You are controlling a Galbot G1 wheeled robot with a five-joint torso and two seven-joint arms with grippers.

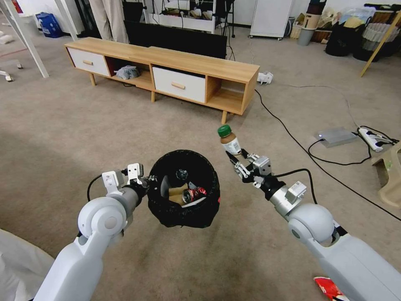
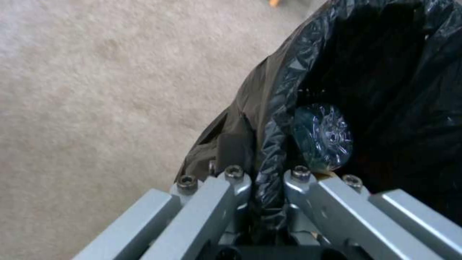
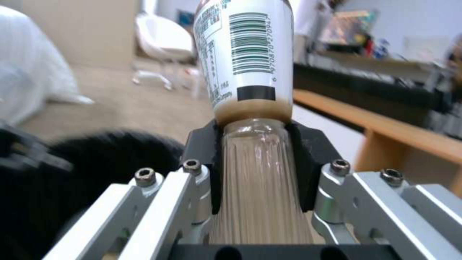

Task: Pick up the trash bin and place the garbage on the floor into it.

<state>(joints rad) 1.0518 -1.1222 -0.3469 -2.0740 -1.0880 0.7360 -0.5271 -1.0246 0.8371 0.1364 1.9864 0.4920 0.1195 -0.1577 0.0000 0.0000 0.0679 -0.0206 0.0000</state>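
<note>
Black crinkled plastic lines the small round trash bin (image 1: 184,188), which hangs clear of the beige-grey carpet floor (image 1: 75,138). The left gripper (image 2: 267,202) is closed tight on the bin's rim, bag film pinched between its fingers (image 2: 226,195). Inside the bin lie a crumpled brown paper bag (image 1: 177,194), a crushed red can (image 1: 193,194) and a clear plastic bottle (image 2: 321,137).

Just beside the bin, on its right, the right gripper (image 1: 239,164) is clamped on the ribbed base of a green-capped, white-labelled plastic bottle (image 1: 229,140), cap uppermost and not yet over the opening.

Risks: the bottle is held low on a slick base and could pivot or slip out; released short of the rim, it would fall to the carpet. The one-sided rim hold could let the bin tilt or the bag slide.

A red-and-white wrapper (image 1: 330,288), well to the right of the bin, is cut off by the right arm. The bin's wall under the bag is hidden.
</note>
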